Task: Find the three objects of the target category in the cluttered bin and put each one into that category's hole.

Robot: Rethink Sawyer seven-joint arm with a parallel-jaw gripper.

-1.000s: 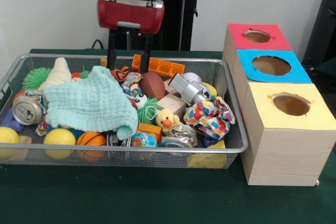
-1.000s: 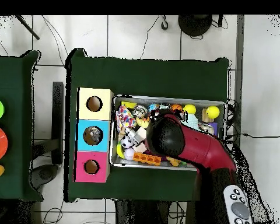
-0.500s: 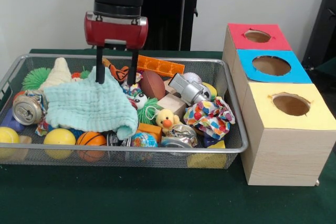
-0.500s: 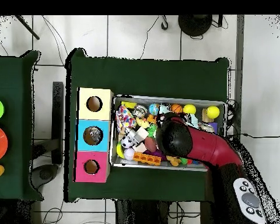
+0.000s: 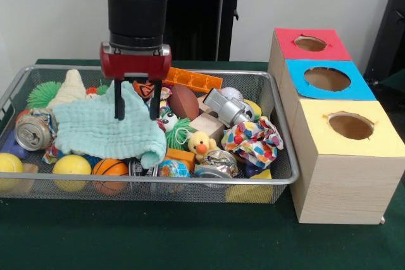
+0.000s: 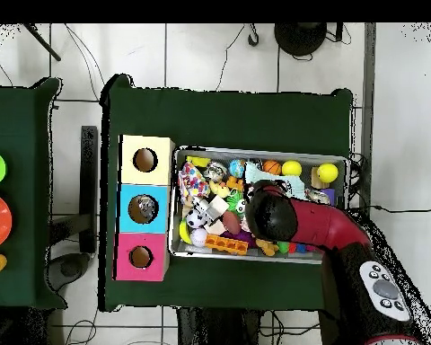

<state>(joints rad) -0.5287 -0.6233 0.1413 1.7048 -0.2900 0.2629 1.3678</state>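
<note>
Bin (image 5: 278, 178): wire-mesh, full of toys, left of the three boxes in the front view.
Arm (image 6: 322, 229): reaches down into the bin.
Cloth (image 5: 104, 129): pale green, draped over clutter.
Hole (image 5: 327, 79): blue-framed, middle box, beside the bin.
Gripper (image 5: 136, 116): fingers apart, tips just above the cloth.

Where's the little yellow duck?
In the front view the duck sits in the bin, right of the green cloth and just left of the dotted fabric.
</note>
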